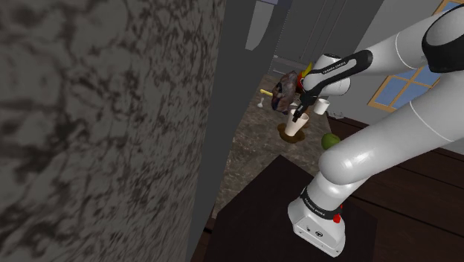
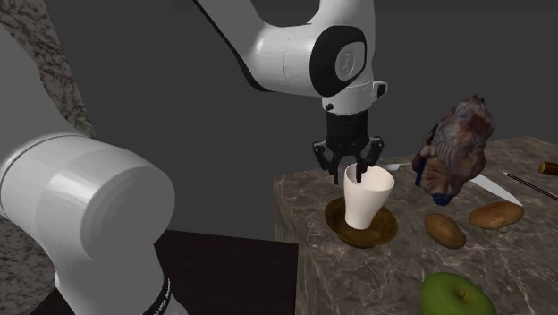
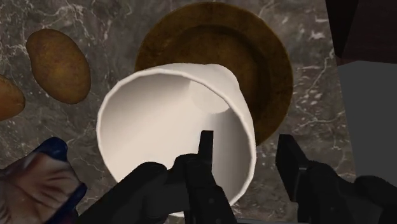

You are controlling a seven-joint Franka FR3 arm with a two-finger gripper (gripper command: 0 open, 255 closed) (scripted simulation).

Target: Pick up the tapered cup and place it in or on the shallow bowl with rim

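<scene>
Made out small light lettering on black bands of the white arm (image 1: pixel 328 68) near its wrist and again at its base in the shoulder view, too small to read with certainty. Noted a round emblem on the joint above the hand in the second exterior view, likewise illegible.

Located the white tapered cup (image 2: pixel 365 201) standing mouth up, leaning a little, inside the brown shallow bowl (image 2: pixel 335 225) on the dark marbled counter (image 2: pixel 358 277). Found the black gripper (image 2: pixel 358 168) directly over the cup's rim with fingers apart: one finger (image 3: pixel 205 149) down inside the mouth, the other outside, with the cup wall between them and touched by neither as far as the wrist view shows.

Recorded a potato (image 2: pixel 444 230) just beside the bowl and a second potato (image 2: pixel 496 215) next to it. Logged a green apple (image 2: pixel 454 295), cut off by the second exterior view's lower edge. Could not identify the lumpy brown-and-blue object (image 2: pixel 456 148) behind the potatoes, nor the pale blade-like strip (image 2: pixel 490 185) partly hidden behind it. Noted a mottled stone wall (image 1: pixel 97 126) blocking much of the counter in the shoulder view.
</scene>
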